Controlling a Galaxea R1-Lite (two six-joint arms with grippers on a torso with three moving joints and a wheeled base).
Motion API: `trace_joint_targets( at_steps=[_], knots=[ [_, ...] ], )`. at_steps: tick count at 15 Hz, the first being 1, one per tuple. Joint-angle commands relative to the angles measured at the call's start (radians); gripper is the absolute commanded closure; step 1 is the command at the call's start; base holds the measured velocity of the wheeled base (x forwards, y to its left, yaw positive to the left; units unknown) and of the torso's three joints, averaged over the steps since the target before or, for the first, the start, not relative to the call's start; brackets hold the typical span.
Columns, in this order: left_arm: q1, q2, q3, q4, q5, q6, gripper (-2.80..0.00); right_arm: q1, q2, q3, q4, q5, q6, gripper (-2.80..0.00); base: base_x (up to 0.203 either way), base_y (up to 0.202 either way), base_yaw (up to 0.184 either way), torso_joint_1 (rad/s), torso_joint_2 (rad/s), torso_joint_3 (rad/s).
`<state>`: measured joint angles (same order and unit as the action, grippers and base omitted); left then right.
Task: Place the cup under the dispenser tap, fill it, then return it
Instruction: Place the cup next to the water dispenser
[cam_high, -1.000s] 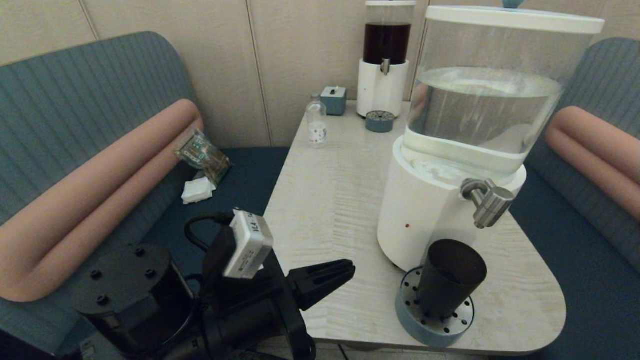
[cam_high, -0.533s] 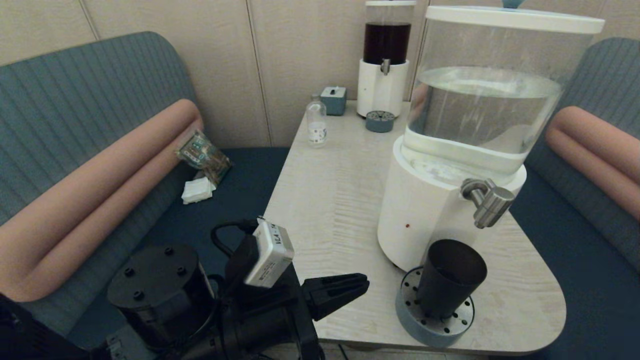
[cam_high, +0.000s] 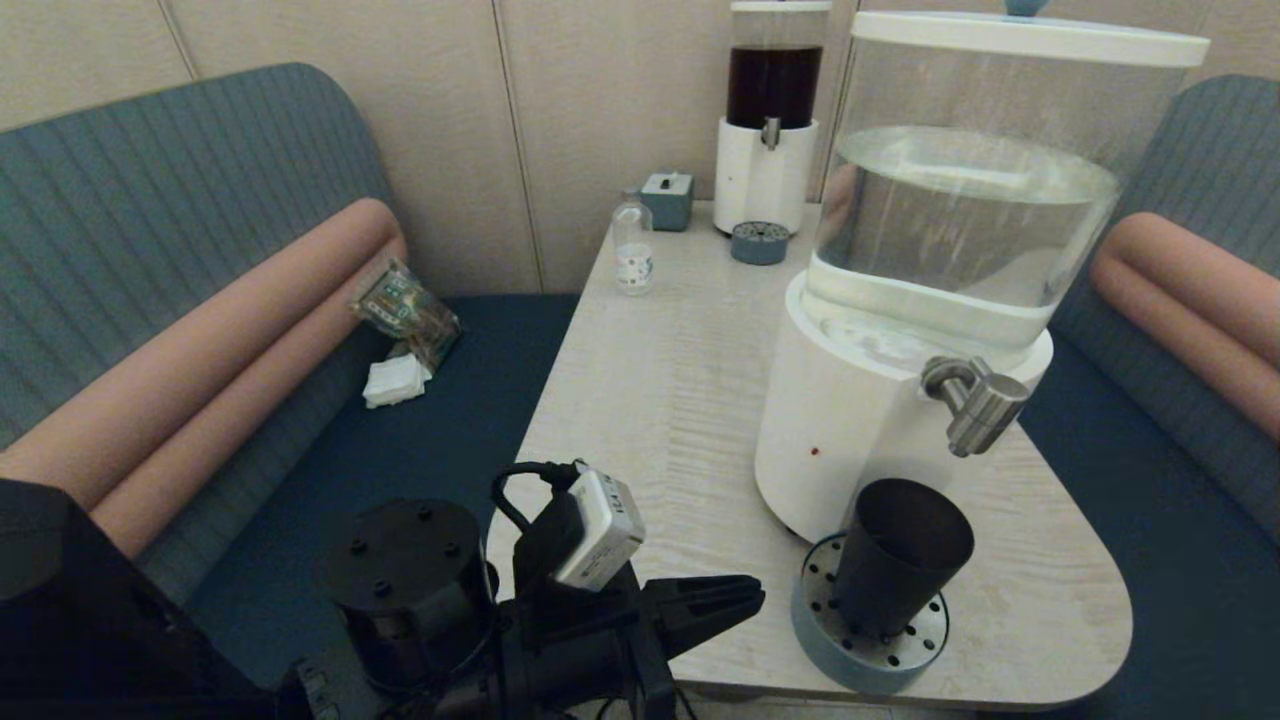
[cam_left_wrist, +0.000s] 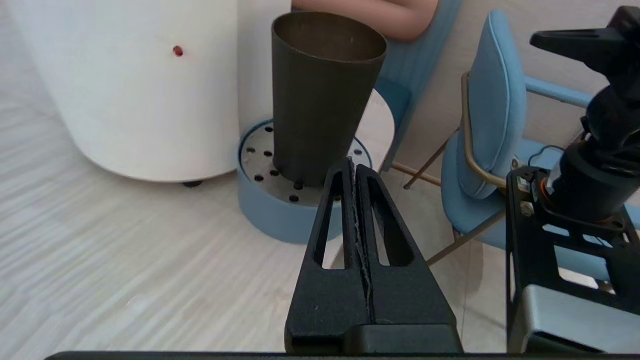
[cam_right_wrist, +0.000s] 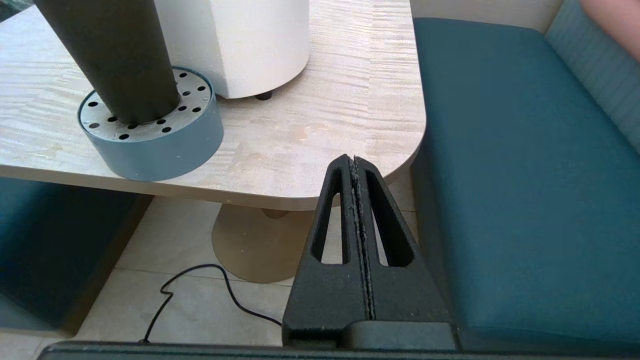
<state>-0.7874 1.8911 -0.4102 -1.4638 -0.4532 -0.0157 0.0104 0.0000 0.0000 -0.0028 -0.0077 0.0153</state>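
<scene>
I am viewing the left end effector (cam_high: 745, 600) at the near worktop (cam_high: 650, 400) edge, fingers pressed together, gripping nothing. It is pointing toward the robot's right, straight at the cup (cam_high: 900, 555), with a stretch of bare worktop between them. The right end effector (cam_right_wrist: 354, 165) is sitting low beside the worktop's corner, also closed and empty; my judgement is that the left arm is nearer and better lined up.

The cup is standing upright, long axis vertical, mouth up, on the perforated drip tray (cam_high: 868, 650) touching the dispenser base (cam_high: 850, 420). The tap (cam_high: 978, 400) is hanging above and slightly right of the cup's mouth. Whether there is water in the cup I cannot tell.

Judgement: the fingers are needing to open before a side-on grasp on the cup wall.
</scene>
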Motion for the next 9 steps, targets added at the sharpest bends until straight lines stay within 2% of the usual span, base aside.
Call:
trace_joint_targets(
  at_steps=[1, 4, 5, 9],
  knots=[
    [-0.003, 0.04, -0.029, -0.007, -0.002, 0.0, 0.0, 0.0, 0.0, 0.001, 0.0, 0.0, 0.001, 0.0, 0.0, 0.0, 0.0, 0.0, 0.0, 0.0],
    [-0.013, 0.065, -0.047, -0.006, -0.001, -0.001, 0.0, 0.0, 0.0, 0.0, 0.0, 0.0, 0.002, 0.0, 0.0, 0.0, 0.0, 0.0, 0.0, 0.0],
    [-0.014, 0.072, -0.053, -0.006, -0.001, -0.001, -2.8, 0.0, 0.002, 0.002, 0.0, 0.0, 0.002, 0.0, 0.0, 0.0, 0.0, 0.0, 0.0, 0.0],
    [-0.031, 0.144, -0.139, -0.005, 0.004, -0.012, -2.8, 0.0, 0.0, 0.001, 0.0, 0.0, 0.003, 0.0, 0.0, 0.0, 0.0, 0.0, 0.0, 0.0]
  ],
)
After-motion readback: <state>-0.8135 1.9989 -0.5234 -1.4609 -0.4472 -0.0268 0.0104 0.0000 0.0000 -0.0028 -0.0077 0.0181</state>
